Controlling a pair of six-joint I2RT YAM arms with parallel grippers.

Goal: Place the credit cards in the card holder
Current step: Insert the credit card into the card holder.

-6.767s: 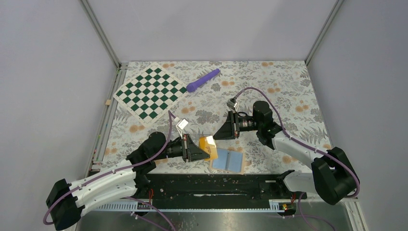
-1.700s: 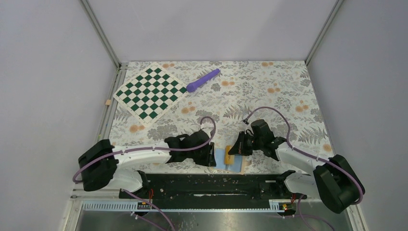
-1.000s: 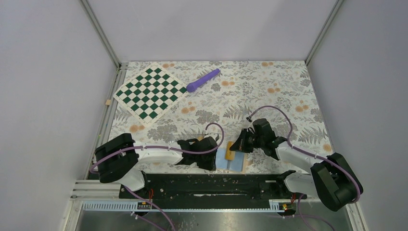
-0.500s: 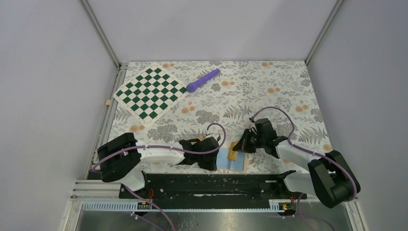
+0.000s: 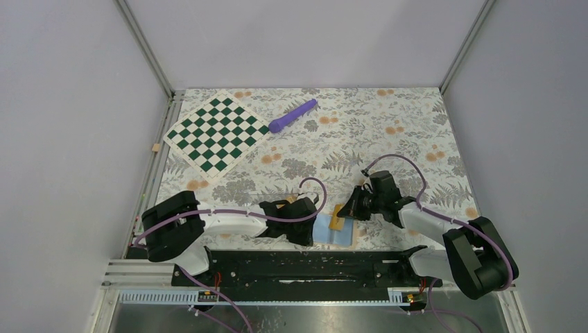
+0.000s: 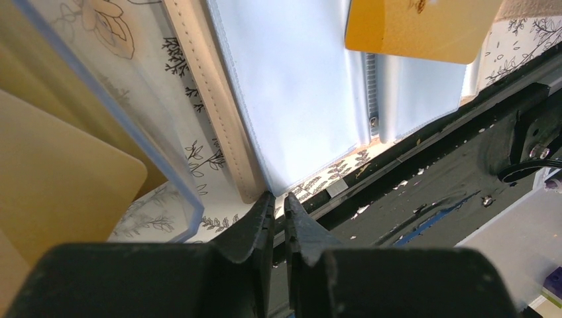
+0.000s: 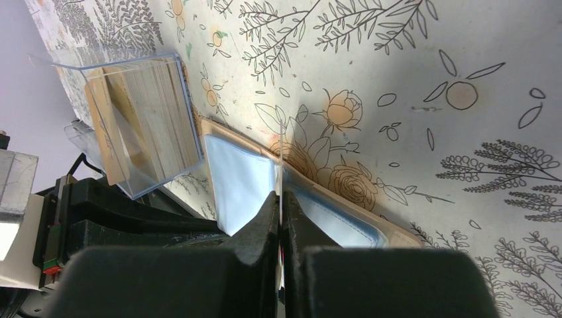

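Overhead: holder [image 5: 343, 238] lies open at near centre, blue pockets up. Card [image 5: 338, 220] is tilted over its middle in the right gripper [image 5: 345, 211]. The left gripper [image 5: 307, 229] sits low at the holder's left edge.

Left wrist: likely risk is a skid. Nothing plainly pins the holder [image 6: 291, 86], so a push from the card [image 6: 414, 26] could shove it. Left gripper [image 6: 278, 202] is nearly together with a thin slit and nothing seen in it. Tips are at the holder's corner; contact unclear. Clear case [image 6: 112, 112] is just beside.

Right wrist: card [image 7: 281, 156] shows edge-on and meets the holder [image 7: 242, 179] near the fold, so it may jam there and miss a pocket. Right gripper [image 7: 280, 199] is clamped on it.
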